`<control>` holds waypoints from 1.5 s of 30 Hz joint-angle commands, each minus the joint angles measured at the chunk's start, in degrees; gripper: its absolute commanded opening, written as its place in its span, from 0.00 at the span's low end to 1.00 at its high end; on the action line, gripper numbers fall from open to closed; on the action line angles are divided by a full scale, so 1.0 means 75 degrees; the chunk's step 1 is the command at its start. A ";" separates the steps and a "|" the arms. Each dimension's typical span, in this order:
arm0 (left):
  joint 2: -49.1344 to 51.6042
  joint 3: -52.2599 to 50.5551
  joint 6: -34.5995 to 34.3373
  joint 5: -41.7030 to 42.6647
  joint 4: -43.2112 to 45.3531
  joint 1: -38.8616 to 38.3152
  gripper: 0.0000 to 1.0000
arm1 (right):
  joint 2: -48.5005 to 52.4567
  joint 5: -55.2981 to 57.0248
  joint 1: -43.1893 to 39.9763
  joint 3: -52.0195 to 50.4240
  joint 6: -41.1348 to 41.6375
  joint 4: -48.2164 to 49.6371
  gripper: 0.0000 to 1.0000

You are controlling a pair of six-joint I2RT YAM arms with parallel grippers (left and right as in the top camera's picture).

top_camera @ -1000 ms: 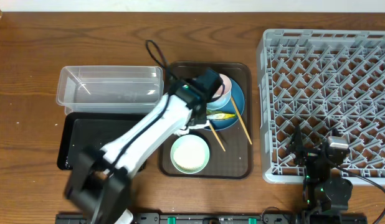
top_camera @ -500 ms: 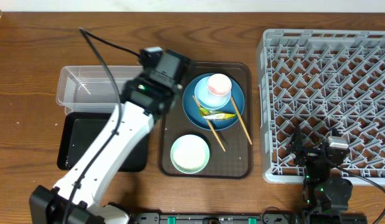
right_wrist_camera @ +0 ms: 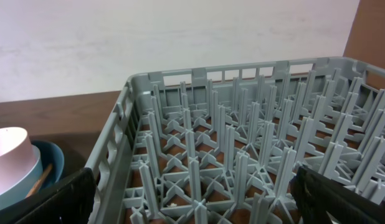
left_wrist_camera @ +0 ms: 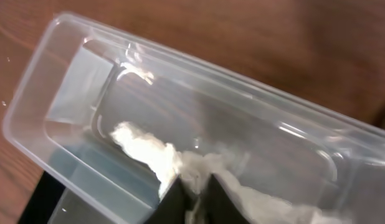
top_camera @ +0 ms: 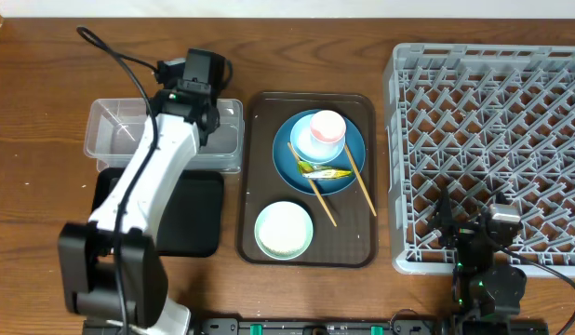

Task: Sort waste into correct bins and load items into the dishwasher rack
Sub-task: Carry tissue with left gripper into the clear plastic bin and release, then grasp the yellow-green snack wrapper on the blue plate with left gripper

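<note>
The overhead view is bright and evenly lit from above. Shadows on the table (top_camera: 46, 74) are short and soft, and everything is sharp. The left wrist view is softer and slightly smeared; white glare streaks the clear tub (left_wrist_camera: 136, 71) and the tissue (left_wrist_camera: 146, 149) is nearly blown out. The right wrist view is crisp on the rack (right_wrist_camera: 230, 155) against a bright wall (right_wrist_camera: 149, 37) — the right gripper (right_wrist_camera: 192, 202) shows only as dark, blurred fingers (right_wrist_camera: 49, 199) in the near corners.

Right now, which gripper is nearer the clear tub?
Left. The left gripper hangs over the tub, pinching the tissue. The right gripper sits across the table at the rack's near edge.
</note>
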 commanded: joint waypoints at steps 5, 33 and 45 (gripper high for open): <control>-0.0303 0.0009 0.0242 -0.0149 0.0265 0.0029 0.52 | -0.0006 0.0029 -0.0073 -0.0012 0.0052 -0.0026 0.99; -0.0909 -0.0152 -0.2684 0.2567 -0.0571 -0.3570 0.56 | -0.0006 0.0029 -0.0073 -0.0012 0.0055 -0.0026 0.99; 0.0169 -0.0152 -0.3182 0.2442 -0.0026 -0.3998 0.59 | -0.0006 0.0026 -0.0073 -0.0012 0.0052 -0.0026 0.99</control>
